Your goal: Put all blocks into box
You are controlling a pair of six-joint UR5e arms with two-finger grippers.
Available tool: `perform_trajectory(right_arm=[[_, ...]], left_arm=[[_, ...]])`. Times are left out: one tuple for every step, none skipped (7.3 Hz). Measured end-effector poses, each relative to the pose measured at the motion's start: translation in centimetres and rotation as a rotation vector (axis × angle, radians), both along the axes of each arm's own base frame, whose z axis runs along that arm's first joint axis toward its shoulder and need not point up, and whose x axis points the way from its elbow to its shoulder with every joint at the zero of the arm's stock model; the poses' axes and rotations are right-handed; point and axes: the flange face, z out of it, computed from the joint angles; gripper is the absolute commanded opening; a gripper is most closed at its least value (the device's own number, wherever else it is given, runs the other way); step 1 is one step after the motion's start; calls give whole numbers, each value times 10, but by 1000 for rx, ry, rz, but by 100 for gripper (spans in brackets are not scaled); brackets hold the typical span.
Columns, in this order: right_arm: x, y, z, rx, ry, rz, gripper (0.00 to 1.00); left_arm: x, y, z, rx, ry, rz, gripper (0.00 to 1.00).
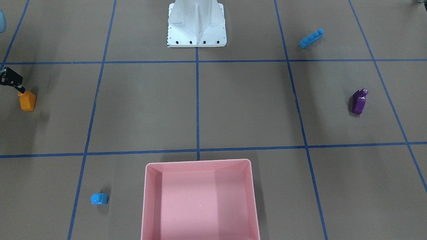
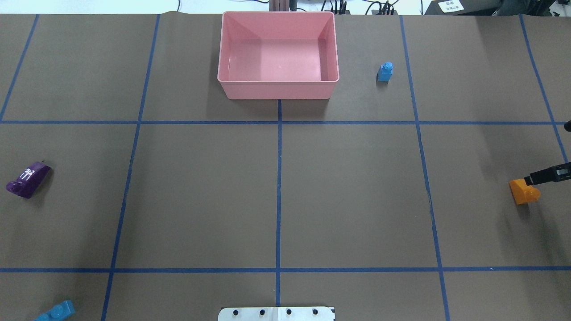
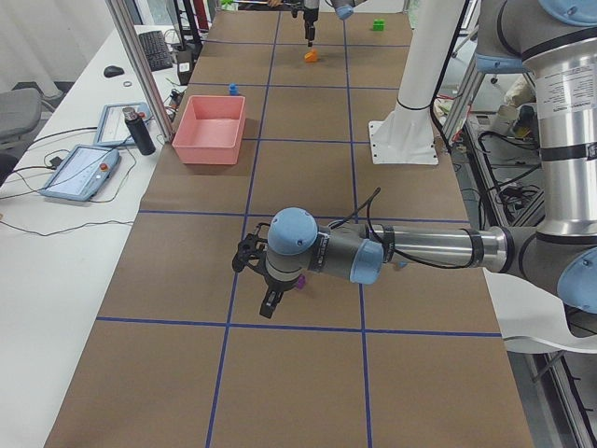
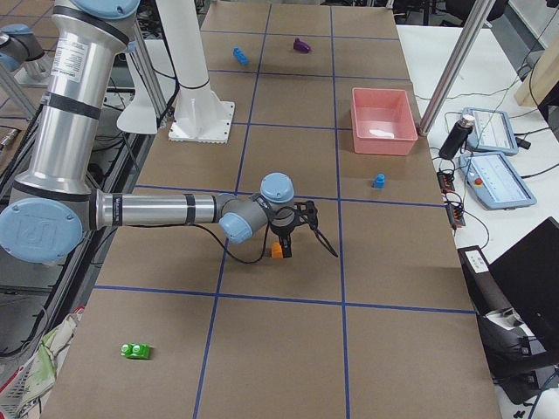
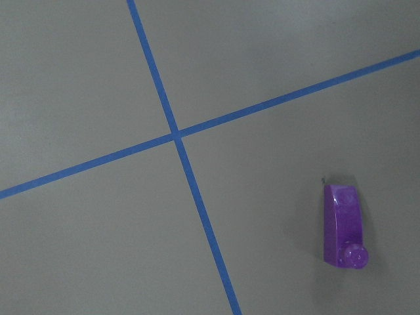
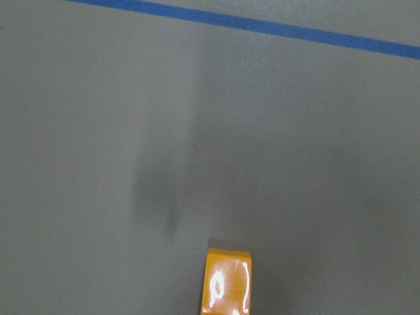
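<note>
The orange block [image 2: 524, 191] lies near the table's right end. My right gripper [image 4: 312, 251] hangs over it, open, with one fingertip [image 2: 531, 179] at the block's top edge. The purple sloped block [image 2: 27, 179] lies at the left end, and the left wrist view has it lower right [image 5: 342, 226]. My left gripper [image 3: 266, 280] hovers beside it and shows only from the side, so I cannot tell its state. The pink box [image 2: 276, 91] stands at the far middle with nothing in it. The small light-blue block [image 2: 386, 72] is right of it. The long light-blue block [image 2: 55, 312] and the green block [image 4: 135, 351] lie apart.
The white robot base [image 2: 276, 313] stands at the near middle edge. Blue tape lines divide the brown table cover. A side table with tablets [image 3: 79, 173] and a dark bottle [image 3: 140, 133] runs along the far edge behind the box.
</note>
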Motion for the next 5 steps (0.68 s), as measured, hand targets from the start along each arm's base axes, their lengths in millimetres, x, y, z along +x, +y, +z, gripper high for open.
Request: perform_trajectory(right_arm=[[-12, 3, 8, -5, 23, 0, 100], [-20, 6, 16, -13, 35, -5, 98], [-28, 9, 20, -27, 36, -6, 60], [-36, 10, 20, -46, 33, -1, 18], [-44, 12, 19, -67, 30, 6, 6]], left_arm=[[0, 0, 0, 0, 0, 0, 100], [0, 0, 1, -1, 0, 0, 100], [0, 0, 1, -1, 0, 1, 100], [0, 1, 1, -2, 0, 1, 100], [0, 1, 2, -4, 0, 2, 100]])
